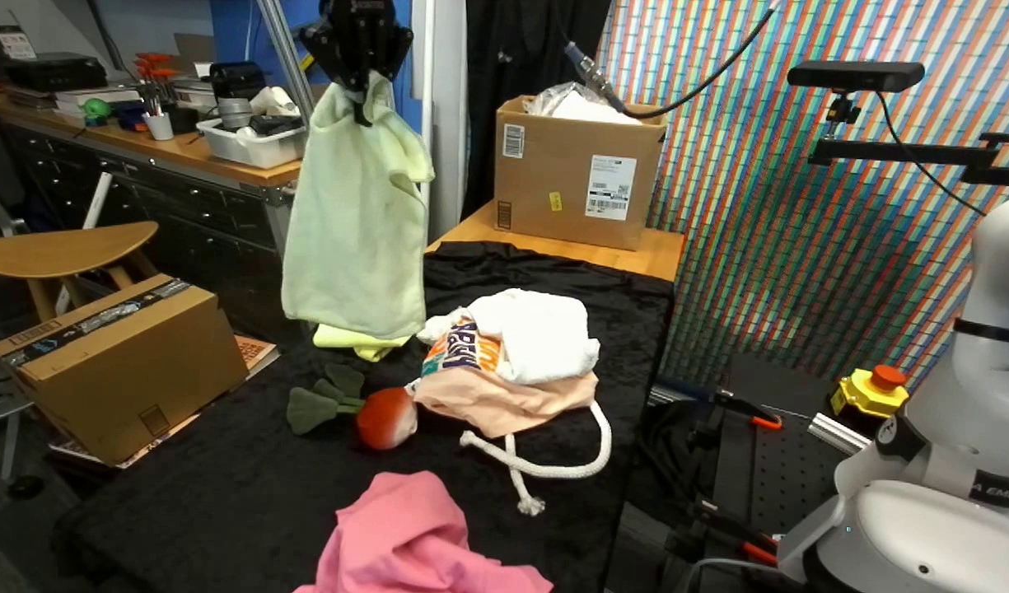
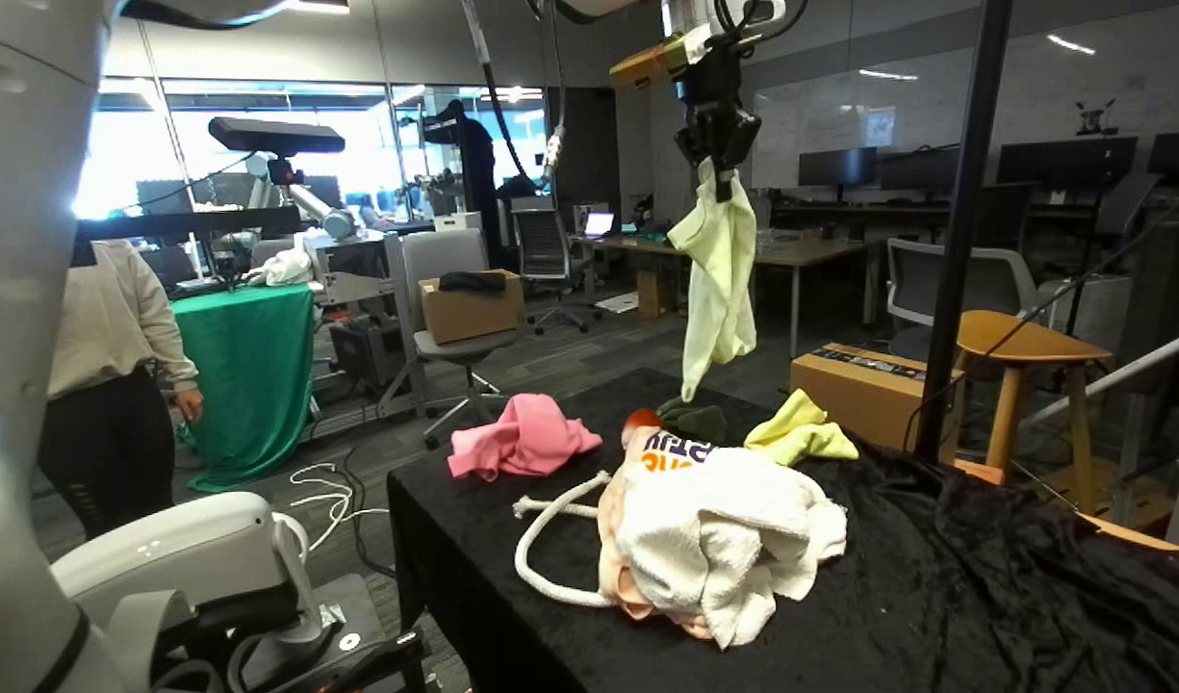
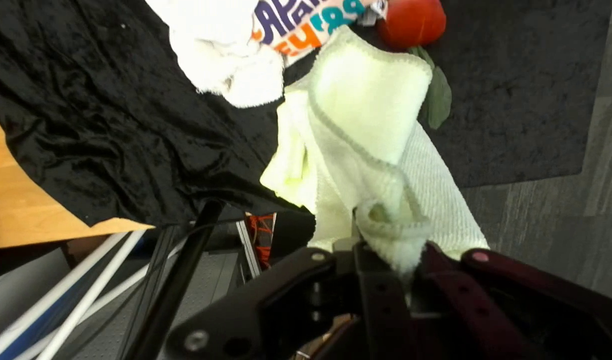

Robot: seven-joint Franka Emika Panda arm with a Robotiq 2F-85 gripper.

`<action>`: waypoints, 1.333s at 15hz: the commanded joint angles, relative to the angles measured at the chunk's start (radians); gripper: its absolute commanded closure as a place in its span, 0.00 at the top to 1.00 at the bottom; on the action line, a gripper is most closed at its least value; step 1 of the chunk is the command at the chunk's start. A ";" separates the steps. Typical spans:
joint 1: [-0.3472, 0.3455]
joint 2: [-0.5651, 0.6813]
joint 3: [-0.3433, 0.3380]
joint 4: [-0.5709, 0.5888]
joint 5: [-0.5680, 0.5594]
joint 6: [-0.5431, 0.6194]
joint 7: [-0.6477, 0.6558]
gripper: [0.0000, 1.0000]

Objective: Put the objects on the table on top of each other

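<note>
— What's done?
— In an exterior view, the white towel (image 1: 549, 338) tops the printed cloth (image 1: 488, 397); your hand (image 1: 362, 105) pinches the pale green cloth (image 1: 352, 231) over the bench (image 1: 183, 511).
— Left?
— Stacking that, I'd judge; in an exterior view, pink cloth (image 2: 526, 438) and yellow cloth (image 2: 801, 430) lie unstacked. In the wrist view, yours droops limp, folded.

In an exterior view, the table (image 1: 191, 511) ran from the centre to the bottom edge beneath a black cover (image 1: 512, 263); bare wood (image 1: 481, 226) at upper centre bore a brown cardboard box (image 1: 566, 177). At mid-frame lay white cloth (image 1: 545, 338) over printed peach fabric (image 1: 512, 403) with white rope (image 1: 562, 472). Just left sat a red toy vegetable (image 1: 385, 418), above it a yellow-green cloth (image 1: 364, 340); a pink cloth (image 1: 413, 535) lay at bottom centre.
</note>
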 commanded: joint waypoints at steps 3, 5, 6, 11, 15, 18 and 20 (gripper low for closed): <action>-0.083 -0.218 -0.008 -0.357 0.106 0.004 -0.104 0.03; -0.104 -0.258 -0.022 -0.464 0.100 0.019 -0.092 0.04; -0.111 -0.273 -0.025 -0.520 0.098 0.026 -0.097 0.04; -0.144 -0.299 -0.046 -0.710 0.111 0.069 -0.094 0.04; -0.146 -0.295 -0.043 -0.775 0.102 0.076 -0.106 0.04; -0.144 -0.295 -0.039 -0.797 0.098 0.082 -0.113 0.07; -0.142 -0.303 -0.036 -0.803 0.094 0.081 -0.115 0.32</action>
